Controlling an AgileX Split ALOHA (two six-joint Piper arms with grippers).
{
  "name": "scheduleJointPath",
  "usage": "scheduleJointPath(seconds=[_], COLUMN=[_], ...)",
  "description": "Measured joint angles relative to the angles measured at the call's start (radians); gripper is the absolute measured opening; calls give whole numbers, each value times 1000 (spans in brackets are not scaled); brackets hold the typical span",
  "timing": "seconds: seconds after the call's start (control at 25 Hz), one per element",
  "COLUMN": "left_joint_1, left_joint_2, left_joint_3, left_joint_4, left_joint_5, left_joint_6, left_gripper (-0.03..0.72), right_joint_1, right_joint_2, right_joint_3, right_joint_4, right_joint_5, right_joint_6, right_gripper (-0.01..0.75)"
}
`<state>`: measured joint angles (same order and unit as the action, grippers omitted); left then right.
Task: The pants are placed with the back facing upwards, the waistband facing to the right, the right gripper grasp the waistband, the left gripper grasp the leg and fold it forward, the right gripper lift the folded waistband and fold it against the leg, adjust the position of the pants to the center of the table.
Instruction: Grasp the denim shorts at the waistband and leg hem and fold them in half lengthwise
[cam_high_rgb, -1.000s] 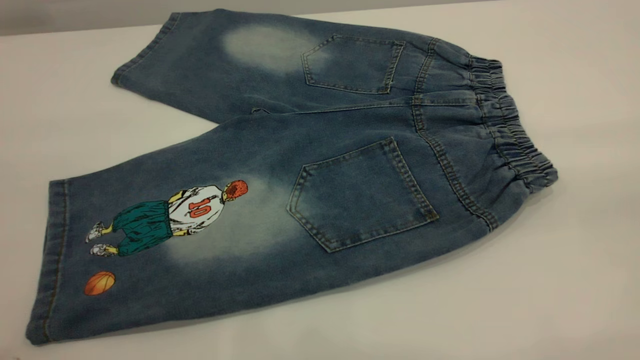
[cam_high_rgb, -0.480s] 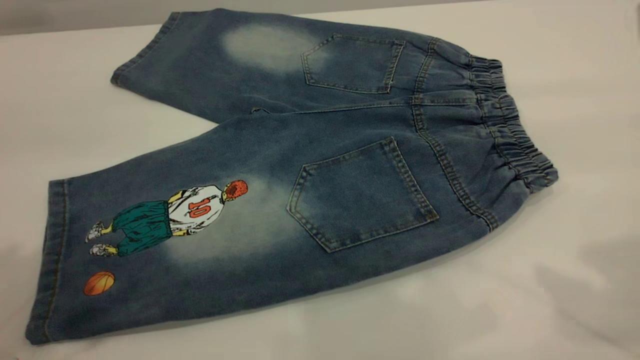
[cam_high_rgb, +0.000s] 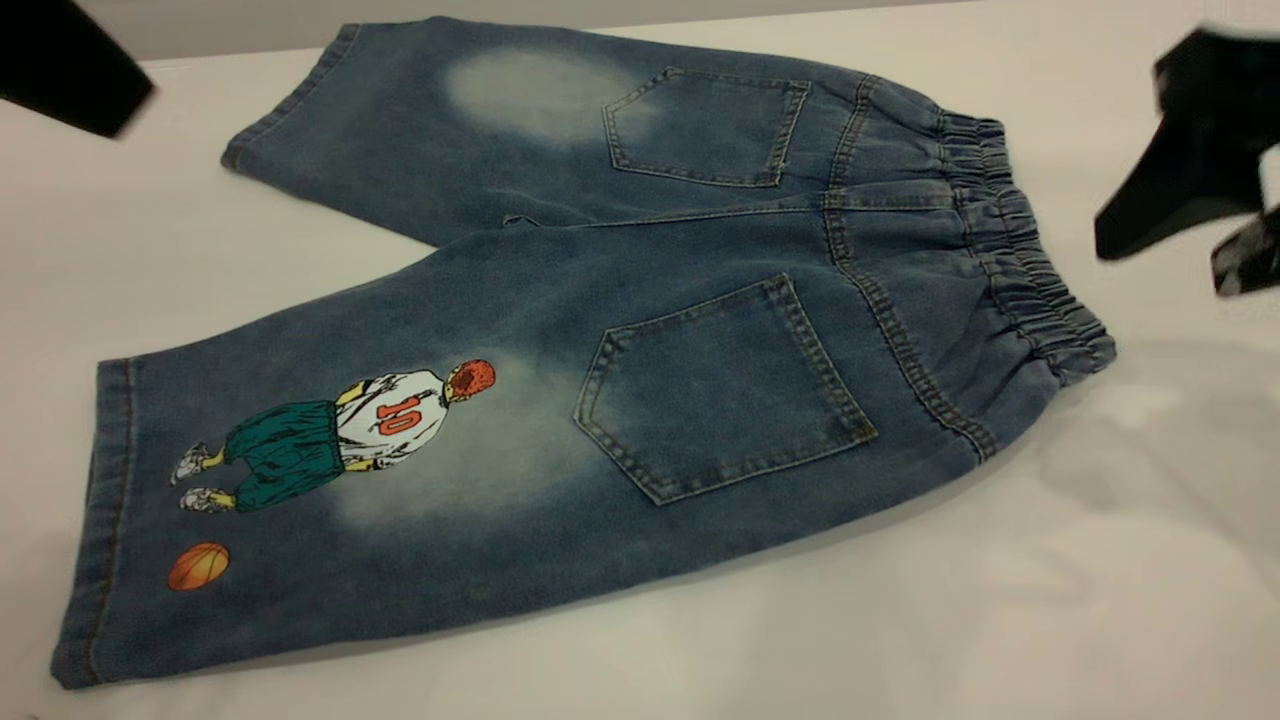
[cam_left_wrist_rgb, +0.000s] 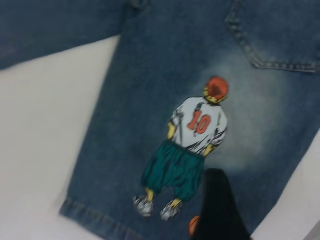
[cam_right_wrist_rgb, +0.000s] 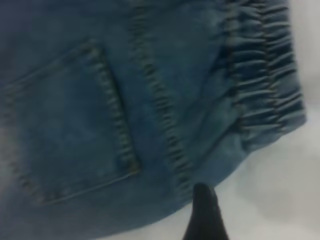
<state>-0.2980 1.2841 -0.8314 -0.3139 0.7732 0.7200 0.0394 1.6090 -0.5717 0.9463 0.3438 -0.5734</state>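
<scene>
Blue denim pants (cam_high_rgb: 620, 300) lie flat with the back pockets up and the elastic waistband (cam_high_rgb: 1020, 250) to the right. The near leg (cam_high_rgb: 330, 520) carries a basketball-player print (cam_high_rgb: 370, 425). The far leg (cam_high_rgb: 400, 130) reaches toward the back left. My right gripper (cam_high_rgb: 1160, 265) hovers open just right of the waistband, touching nothing. In the right wrist view one dark finger (cam_right_wrist_rgb: 204, 215) hangs above the table beside the waistband (cam_right_wrist_rgb: 265, 75). My left gripper (cam_high_rgb: 70, 65) is high at the back left, open. In the left wrist view its finger (cam_left_wrist_rgb: 217, 210) hangs above the print (cam_left_wrist_rgb: 192, 145).
The white table (cam_high_rgb: 1000, 600) stretches around the pants, with bare surface along the front and right. The table's far edge (cam_high_rgb: 150, 58) runs just behind the far leg's hem. The near leg's hem (cam_high_rgb: 95, 520) lies close to the left border.
Both grippers have come into view, the left at the back-left corner and the right at the right edge. The right arm's shadow has spread over the table. The pants have not moved.
</scene>
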Motion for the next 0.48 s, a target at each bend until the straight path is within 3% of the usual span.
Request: scheduleJointPath(seconds=[0.24,0.48], left_joint_1=[-20,-25], left_joint_2=[13,12], left_joint_3=[0,0], left_joint_4=[-2,-3], left_joint_5=[-2,-3], left_joint_6=[9,9], left_gripper=[435,435], right_joint_1=[-54,-49], right_joint_2=[187,238], right_joint_3=[-26,-92], right_joint_4=[204,213], right_joint_5=[128,211], right_joint_6=[-221,-305], right_gripper=[444,437])
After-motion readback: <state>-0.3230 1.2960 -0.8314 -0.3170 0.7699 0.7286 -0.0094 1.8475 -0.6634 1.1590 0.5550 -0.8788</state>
